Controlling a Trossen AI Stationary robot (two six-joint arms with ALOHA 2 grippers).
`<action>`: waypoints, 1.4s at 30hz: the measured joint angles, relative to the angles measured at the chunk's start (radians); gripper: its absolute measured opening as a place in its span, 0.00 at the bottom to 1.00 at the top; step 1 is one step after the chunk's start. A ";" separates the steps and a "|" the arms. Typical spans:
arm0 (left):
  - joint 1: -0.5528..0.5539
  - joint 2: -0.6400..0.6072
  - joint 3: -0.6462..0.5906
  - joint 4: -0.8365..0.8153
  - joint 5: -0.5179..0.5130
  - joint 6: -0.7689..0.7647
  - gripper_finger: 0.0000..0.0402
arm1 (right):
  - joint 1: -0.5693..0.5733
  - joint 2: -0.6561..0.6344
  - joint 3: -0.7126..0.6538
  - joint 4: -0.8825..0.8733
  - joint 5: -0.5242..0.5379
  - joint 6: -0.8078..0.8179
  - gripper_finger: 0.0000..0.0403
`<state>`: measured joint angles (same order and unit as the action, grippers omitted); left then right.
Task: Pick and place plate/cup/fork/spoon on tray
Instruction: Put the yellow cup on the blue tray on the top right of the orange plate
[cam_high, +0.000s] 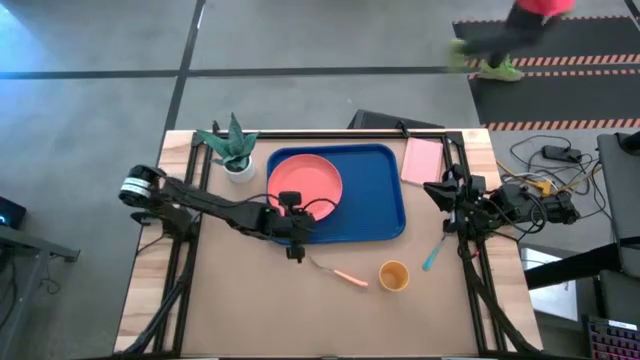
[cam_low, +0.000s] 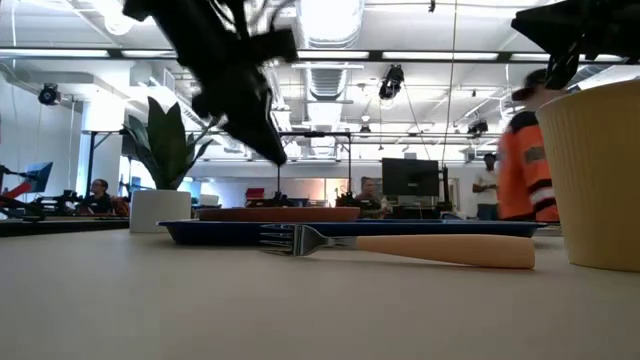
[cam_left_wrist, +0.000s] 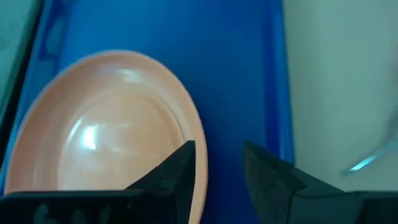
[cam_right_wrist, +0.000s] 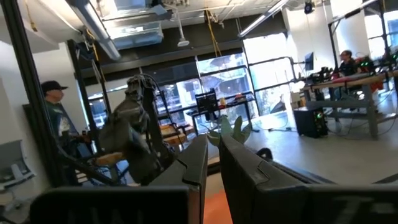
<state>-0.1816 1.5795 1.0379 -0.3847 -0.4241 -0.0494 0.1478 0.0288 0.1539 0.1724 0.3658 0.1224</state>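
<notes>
The tray sits toward the far side of the table, its near rim running roughly across the middle. The plate already lies inside it, pushed up against the left end, so roughly the right half of the blue floor is bare. The left gripper hangs just over the tray's near rim by the plate's edge; from its wrist camera the fingers stand a little apart with nothing between them, one over the plate's rim, the other over bare tray.

In front of the tray the tabletop is open. The fork lies there at a slant, tines toward the left gripper and handle pointing to the cup, which stands upright just beside the handle's end. The spoon lies a bit further right, near the table's right edge, close below the right gripper. That gripper is raised off the tray's right end, its fingers nearly closed on nothing.

A potted plant stands off the tray's far-left corner, and a pink pad lies off its far-right corner. Beyond the table, a person is on the grey floor by a striped mat.
</notes>
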 joint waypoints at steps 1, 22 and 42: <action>-0.010 -0.027 -0.012 0.014 -0.002 -0.005 0.28 | 0.000 0.000 0.000 -0.002 -0.007 0.009 0.08; -0.141 -0.502 -0.745 1.359 -0.061 0.115 0.28 | 0.034 0.453 0.439 -0.405 -0.254 0.236 0.08; -0.139 -0.565 -0.801 1.391 -0.060 0.055 0.28 | 0.546 1.168 0.973 -1.070 -0.101 0.601 0.08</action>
<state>-0.3210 1.0143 0.2371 1.0065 -0.4839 0.0055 0.6940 1.1966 1.1265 -0.8981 0.2645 0.7229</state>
